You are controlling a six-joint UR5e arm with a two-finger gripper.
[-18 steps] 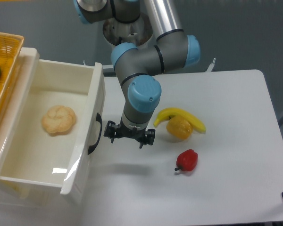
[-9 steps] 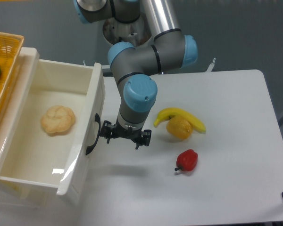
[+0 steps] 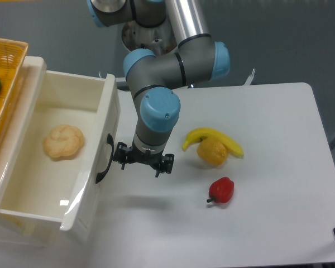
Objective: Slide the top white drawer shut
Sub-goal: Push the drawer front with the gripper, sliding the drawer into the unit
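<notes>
gripper (image 3: 143,160) seen open, nothing held | placed against black handle (image 3: 104,159) | top white drawer (image 3: 95,167) at 9 o'clock, bread roll (image 3: 63,142) inside

White table (image 3: 279,139) under even light; grey wall (image 3: 279,39) behind; floor barely visible, possibly grey.

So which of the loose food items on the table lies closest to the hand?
The yellow banana, curved over the yellow lemon-like fruit; its left tip points toward the hand. The red pepper lies farther right.
</notes>
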